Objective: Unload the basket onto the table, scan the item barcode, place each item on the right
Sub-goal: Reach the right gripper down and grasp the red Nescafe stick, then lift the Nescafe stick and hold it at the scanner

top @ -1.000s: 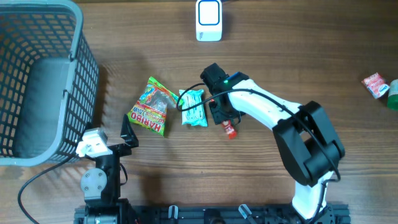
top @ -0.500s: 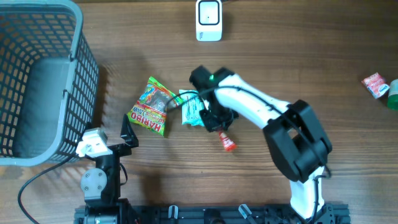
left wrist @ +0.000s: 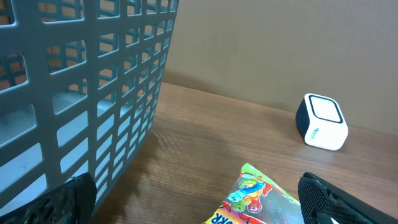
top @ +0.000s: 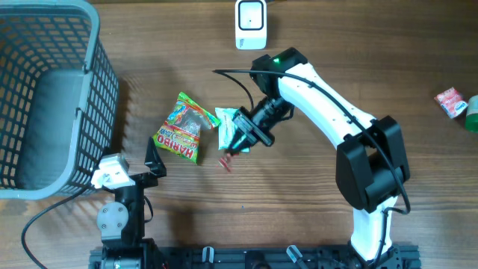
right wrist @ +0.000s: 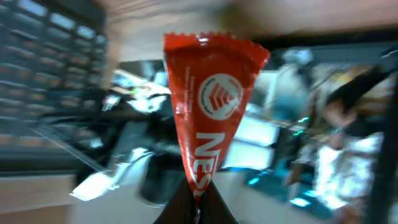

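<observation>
My right gripper [top: 240, 143] is shut on a small red packet [top: 227, 161] [right wrist: 208, 99] and holds it off the table, just right of the Haribo bag [top: 181, 128]. In the right wrist view the packet stands up from the closed jaws, white lettering facing the camera, against a blurred background. The white barcode scanner [top: 251, 24] [left wrist: 321, 121] stands at the far edge of the table, well apart from the packet. My left gripper [left wrist: 196, 204] rests open near the front edge, with nothing between its fingers.
A grey mesh basket [top: 45, 97] [left wrist: 81, 93] fills the left side. A teal packet [top: 226, 122] lies partly under the right arm. Another red packet [top: 450, 101] and a green object [top: 472, 113] sit at the right edge.
The right gripper closed on the red packet that lay on the table, lifted it and swung it left. The left arm has not moved.
</observation>
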